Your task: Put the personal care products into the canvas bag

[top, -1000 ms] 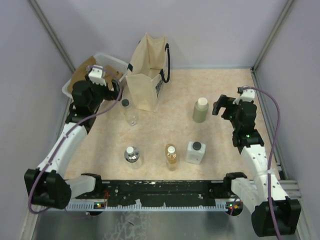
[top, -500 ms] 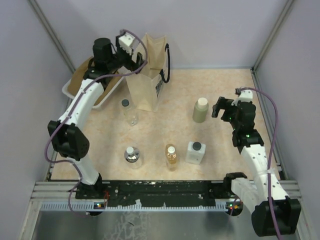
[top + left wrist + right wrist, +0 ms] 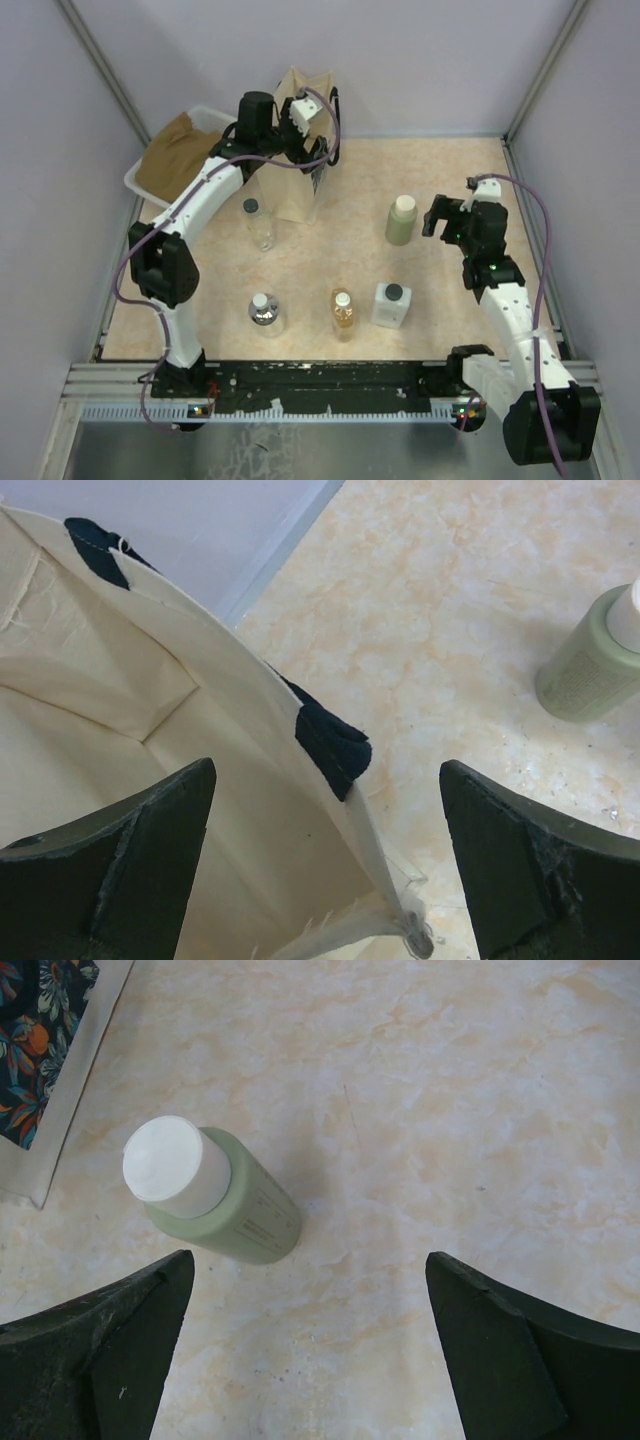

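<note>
While left gripper hangs over the canvas bag, jaws apart, one bag wall with its black handle patch sits between them. Right gripper jaws also apart; olive-green bottle stands on tabletop just ahead, untouched.

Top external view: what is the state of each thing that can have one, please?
canvas bag, upright, mouth open
left gripper, open, over the bag rim
right gripper, open, empty
olive-green bottle, upright, capped
square whitish bottle, upright, capped
amber bottle, upright, capped
silvery round bottle, upright, capped
slim clear bottle, upright, capped
</note>
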Motion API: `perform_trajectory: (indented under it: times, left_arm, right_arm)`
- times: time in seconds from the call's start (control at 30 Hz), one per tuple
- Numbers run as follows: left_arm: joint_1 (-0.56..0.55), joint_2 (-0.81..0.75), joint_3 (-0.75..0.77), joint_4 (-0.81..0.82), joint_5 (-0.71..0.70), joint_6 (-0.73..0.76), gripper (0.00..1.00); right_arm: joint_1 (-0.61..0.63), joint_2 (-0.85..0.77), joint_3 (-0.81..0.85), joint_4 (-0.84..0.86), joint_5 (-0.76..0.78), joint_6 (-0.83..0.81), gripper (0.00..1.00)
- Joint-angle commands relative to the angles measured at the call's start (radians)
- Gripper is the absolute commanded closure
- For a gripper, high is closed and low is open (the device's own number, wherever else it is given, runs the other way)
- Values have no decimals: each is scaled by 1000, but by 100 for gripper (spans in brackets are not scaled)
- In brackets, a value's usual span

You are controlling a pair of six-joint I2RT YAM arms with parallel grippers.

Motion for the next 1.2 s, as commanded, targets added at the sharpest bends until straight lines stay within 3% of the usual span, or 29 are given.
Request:
perform_trajectory:
  times: [0.0, 0.33, 0.67, 0.97, 1.17]
  left_arm:
    - [-17, 37, 29, -25, -49, 39, 1]
    - [-78, 40, -33, -62, -90, 58, 3]
    - [-154, -158, -296, -68, -72, 55, 1]
    - [-165, -177, -294, -107, -73, 49, 13]
    - [-200, -222, -331, -111, -9, 44, 11]
  right_arm:
    - [5, 5, 59, 25, -1, -11, 1]
    - [5, 17, 64, 15, 14, -18, 1]
    - [4, 21, 64, 7, 33, -20, 1]
    - [5, 18, 58, 7, 34, -18, 1]
    - [5, 19, 58, 2, 42, -24, 1]
